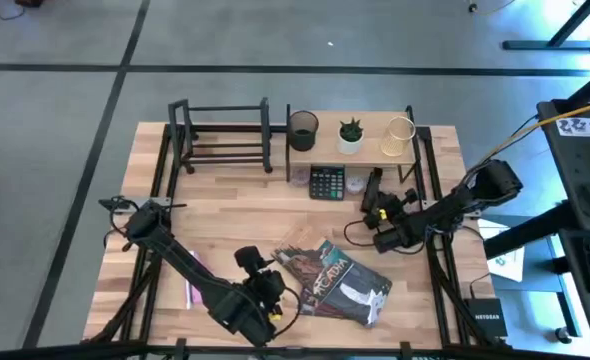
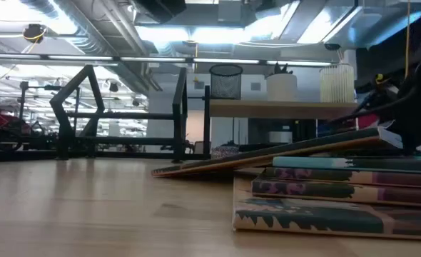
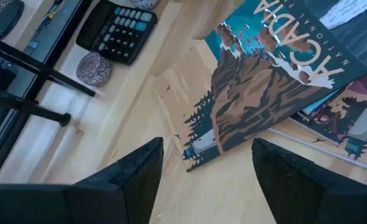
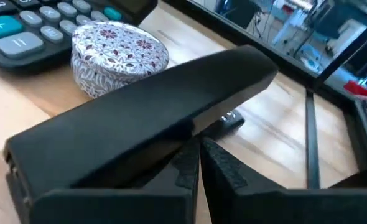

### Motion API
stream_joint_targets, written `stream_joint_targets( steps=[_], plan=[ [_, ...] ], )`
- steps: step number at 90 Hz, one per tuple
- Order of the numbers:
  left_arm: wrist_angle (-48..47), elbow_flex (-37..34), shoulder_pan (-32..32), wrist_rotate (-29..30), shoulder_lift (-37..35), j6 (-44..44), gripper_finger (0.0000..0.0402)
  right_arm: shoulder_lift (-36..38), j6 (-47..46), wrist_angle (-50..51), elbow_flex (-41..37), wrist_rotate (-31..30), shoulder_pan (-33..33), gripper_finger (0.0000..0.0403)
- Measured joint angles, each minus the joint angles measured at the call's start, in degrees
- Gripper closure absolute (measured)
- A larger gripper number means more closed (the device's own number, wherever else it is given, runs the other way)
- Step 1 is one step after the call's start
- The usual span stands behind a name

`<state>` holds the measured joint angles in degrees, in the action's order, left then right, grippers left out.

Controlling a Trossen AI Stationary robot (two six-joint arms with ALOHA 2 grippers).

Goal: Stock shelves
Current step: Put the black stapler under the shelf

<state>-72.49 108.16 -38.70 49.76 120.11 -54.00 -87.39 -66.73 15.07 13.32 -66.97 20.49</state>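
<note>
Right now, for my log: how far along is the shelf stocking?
Done: mesh cup, plant and wire holder stand on the wood shelf; calculator and patterned tin sit beneath. In hand: nothing; the right hand is closed against a black stapler near the tin; the left hand hangs open over the Acadia book. Left: the book pile lies on the table; the black rack holds nothing.

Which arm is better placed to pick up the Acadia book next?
Left. The left gripper hovers open at the Acadia book corner, while the right gripper is shut, empty, against a black stapler near the calculator.
</note>
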Motion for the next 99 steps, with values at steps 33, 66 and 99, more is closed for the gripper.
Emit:
stream_joint_targets(
  steps=[33, 66, 99],
  plan=[
    [0.0, 0.0, 0.0, 0.0, 0.0, 0.0, 0.0174, 0.0, 0.2, -0.5, 0.0, 1.8, -9.7, 0.0403],
    [0.0, 0.0, 0.0, 0.2, 0.0, 0.0, 0.0174, 0.2, 18.6, -9.6, 0.1, 1.6, -13.8, 0.0403],
    [0.1, 0.0, 0.0, 0.2, 0.0, 0.0, 0.0174, 0.9, 22.9, -9.2, 0.2, 2.2, -14.3, 0.0403]
  ],
)
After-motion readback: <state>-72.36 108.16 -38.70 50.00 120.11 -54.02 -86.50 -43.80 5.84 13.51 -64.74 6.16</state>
